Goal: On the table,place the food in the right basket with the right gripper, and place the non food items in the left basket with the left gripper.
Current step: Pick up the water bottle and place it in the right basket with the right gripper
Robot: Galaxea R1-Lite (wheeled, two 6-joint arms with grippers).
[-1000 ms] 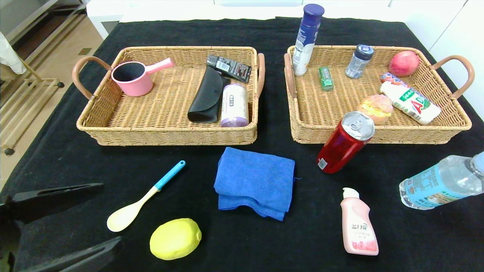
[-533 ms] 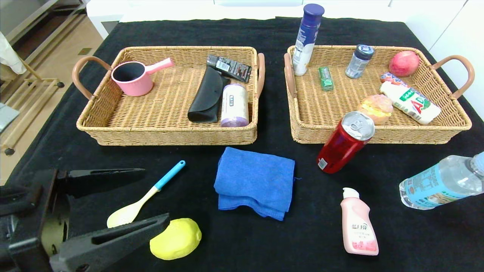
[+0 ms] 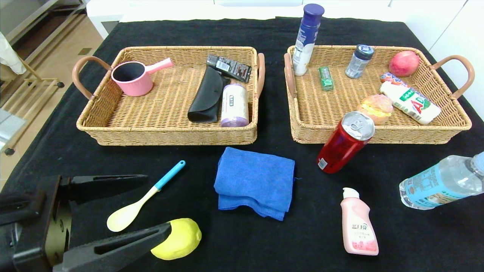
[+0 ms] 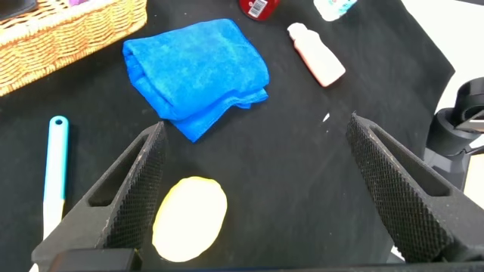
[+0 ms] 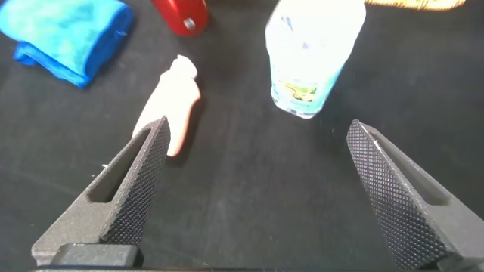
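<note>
While left pincer [image 3: 151,206] hovers spread, lemon lies between fingers (spoon beside).

Red can [image 3: 345,142], silver top: upright, just before right basket [image 3: 378,130] front wall. Water bottle [image 3: 440,182], pale blue label: at table's [image 3: 242,241] right edge. Yellow lemon [image 3: 179,238]: near-left. Cream spoon [image 3: 145,196], teal handle: flat, beside lemon. Folded blue cloth [image 3: 254,182]: centre, before left basket [image 3: 166,132]. Pink bottle [image 3: 356,223], white cap: lying flat.
</note>
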